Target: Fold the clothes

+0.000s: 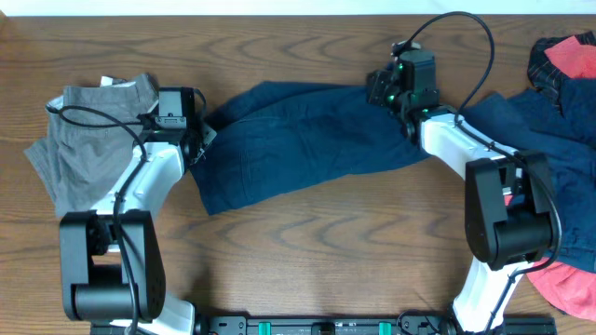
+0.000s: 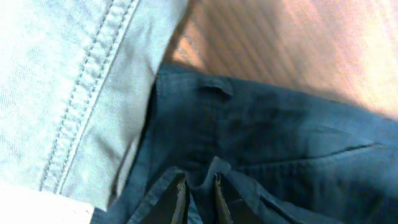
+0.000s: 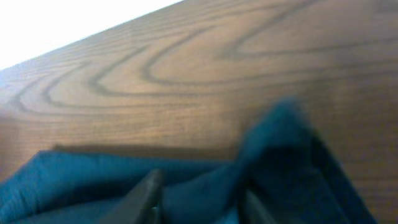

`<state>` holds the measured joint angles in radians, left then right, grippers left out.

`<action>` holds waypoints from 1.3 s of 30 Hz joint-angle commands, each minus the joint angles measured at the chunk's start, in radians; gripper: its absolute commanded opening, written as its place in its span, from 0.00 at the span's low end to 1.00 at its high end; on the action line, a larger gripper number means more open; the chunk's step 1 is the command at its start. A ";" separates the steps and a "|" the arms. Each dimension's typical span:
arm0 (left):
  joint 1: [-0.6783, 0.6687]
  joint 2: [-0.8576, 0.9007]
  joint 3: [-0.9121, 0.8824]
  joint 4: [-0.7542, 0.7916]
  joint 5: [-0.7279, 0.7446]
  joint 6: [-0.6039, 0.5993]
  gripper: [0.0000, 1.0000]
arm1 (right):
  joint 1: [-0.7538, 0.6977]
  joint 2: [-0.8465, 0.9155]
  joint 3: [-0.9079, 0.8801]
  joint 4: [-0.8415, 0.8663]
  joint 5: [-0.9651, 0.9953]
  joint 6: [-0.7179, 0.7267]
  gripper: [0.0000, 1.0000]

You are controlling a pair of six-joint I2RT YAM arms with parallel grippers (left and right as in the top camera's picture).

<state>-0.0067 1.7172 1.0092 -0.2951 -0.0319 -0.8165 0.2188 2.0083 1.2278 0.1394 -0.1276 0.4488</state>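
Note:
A navy blue garment (image 1: pixel 298 140) lies spread across the middle of the table, stretched between my two grippers. My left gripper (image 1: pixel 199 141) is at its left edge. In the left wrist view the jaws (image 2: pixel 200 196) are opening around a small fold of the navy cloth (image 2: pixel 280 143). My right gripper (image 1: pixel 391 88) is at the garment's upper right corner. In the right wrist view its fingers (image 3: pixel 199 199) are opening around a thick bunch of navy cloth (image 3: pixel 280 155), just above the wood.
A grey garment (image 1: pixel 84 140) lies at the far left, touching the navy one; it also shows in the left wrist view (image 2: pixel 74 93). A pile of clothes, navy (image 1: pixel 549 130), red (image 1: pixel 573 58) and plaid, lies at the right edge. Red cloth (image 1: pixel 568 284) is at bottom right.

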 commanded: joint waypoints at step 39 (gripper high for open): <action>0.022 0.093 -0.042 -0.263 0.295 0.272 0.76 | 0.016 -0.032 0.006 -0.720 0.127 -0.127 0.28</action>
<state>0.0166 1.7657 0.9859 -0.5663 0.1902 -0.5827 0.2470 1.9755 1.2354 -0.5488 -0.0673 0.3199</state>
